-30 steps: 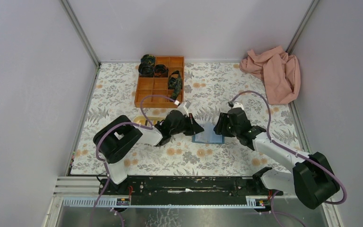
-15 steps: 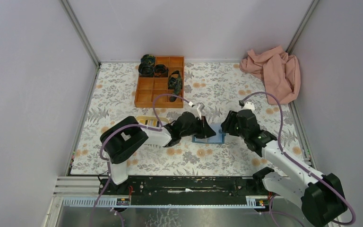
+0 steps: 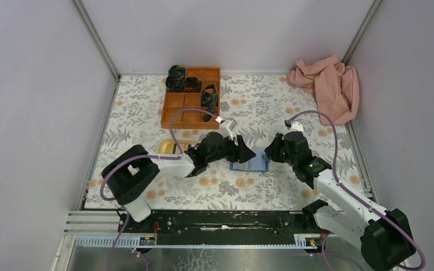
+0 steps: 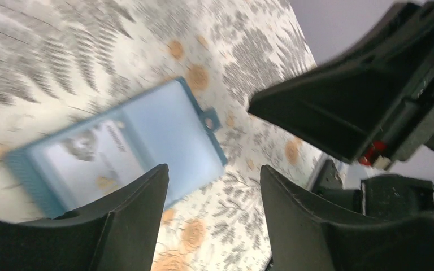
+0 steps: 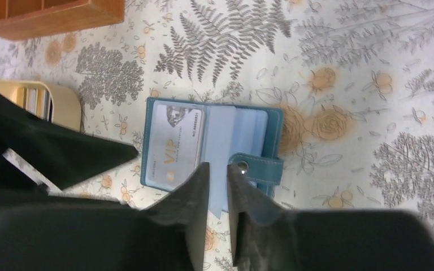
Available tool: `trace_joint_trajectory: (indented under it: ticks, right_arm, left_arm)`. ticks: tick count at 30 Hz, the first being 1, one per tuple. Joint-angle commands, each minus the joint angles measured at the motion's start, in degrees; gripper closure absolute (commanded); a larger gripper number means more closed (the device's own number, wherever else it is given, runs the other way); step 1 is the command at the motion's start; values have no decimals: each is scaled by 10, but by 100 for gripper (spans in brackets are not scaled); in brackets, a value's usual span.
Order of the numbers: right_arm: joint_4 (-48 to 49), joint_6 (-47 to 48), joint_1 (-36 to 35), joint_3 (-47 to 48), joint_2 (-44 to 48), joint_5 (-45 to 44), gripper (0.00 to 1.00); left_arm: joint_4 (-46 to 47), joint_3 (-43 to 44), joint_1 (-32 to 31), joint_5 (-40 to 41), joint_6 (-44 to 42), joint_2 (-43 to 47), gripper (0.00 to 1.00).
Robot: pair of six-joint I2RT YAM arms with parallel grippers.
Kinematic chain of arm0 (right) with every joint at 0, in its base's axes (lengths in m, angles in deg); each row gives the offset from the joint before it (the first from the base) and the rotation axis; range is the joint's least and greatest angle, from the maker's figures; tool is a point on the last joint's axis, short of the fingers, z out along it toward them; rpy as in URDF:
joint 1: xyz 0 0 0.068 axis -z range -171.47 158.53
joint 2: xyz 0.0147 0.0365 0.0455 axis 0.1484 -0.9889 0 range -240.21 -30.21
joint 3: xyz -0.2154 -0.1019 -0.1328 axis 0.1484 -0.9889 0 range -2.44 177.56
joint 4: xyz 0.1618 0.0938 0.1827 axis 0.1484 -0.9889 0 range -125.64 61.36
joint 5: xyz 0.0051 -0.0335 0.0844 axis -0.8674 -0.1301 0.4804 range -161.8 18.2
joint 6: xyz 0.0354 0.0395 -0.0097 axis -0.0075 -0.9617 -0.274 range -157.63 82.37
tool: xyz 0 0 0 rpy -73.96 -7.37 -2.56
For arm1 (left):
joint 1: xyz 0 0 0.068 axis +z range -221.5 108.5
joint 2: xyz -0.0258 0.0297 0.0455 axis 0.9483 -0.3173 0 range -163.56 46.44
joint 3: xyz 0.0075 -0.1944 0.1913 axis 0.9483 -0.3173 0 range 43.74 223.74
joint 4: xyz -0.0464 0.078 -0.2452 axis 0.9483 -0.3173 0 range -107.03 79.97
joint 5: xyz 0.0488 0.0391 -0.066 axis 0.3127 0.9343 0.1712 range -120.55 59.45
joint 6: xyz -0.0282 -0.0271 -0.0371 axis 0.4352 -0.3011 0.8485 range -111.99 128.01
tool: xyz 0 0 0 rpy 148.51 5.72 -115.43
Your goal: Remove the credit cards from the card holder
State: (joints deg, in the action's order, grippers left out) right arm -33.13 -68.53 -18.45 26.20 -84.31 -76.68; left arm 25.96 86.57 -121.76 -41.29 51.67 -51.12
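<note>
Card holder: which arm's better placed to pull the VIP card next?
Left, probably. Left jaws are open beside the half of the card holder that shows the VIP card; right jaws are narrow at the clasp tab edge, away from it.

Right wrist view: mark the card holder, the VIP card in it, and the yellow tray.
card holder (image 5: 246,127), right wrist view, on its plain blue inner pocket.
VIP card (image 5: 175,144), right wrist view, on the middle of its pale face.
yellow tray (image 5: 68,110), right wrist view, on its bare rounded wall.
</note>
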Motion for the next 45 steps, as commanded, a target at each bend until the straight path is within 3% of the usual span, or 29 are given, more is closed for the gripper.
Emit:
trace_joint_trajectory:
  ticks: [1,3,5,10,24,26,30,32,39,45]
  right_arm:
    - [68,13,1,12,-29,86,86]
    - [73,19,-6,22,-47,94,93]
    - [79,23,-13,30,-59,95,93]
    - [97,29,-38,45,-102,102,94]
    - [227,-38,-32,5,-246,143,95]
    - [229,-38,-29,3,-251,141,89]
    - [234,-40,-27,0,-255,138,61]
    - [237,-41,-25,0,-261,141,54]
    - [239,-45,-22,-3,-277,141,50]
    - [173,-20,-22,7,-235,82,51]
  left_arm:
    - [-38,-21,42,52,-48,32,35]
    - [-54,-23,51,69,-53,31,42]
    - [-51,-26,53,75,-51,22,55]
    - [-14,-36,61,51,-34,-28,100]
    - [-52,-24,72,10,-43,-42,100]
    - [-58,-16,72,4,-40,-54,100]
    - [-60,-4,72,-20,-28,-82,100]
    - [-59,1,72,-29,-23,-95,100]
    - [-62,4,73,-32,-17,-103,100]
    - [-65,4,75,-29,-13,-104,100]
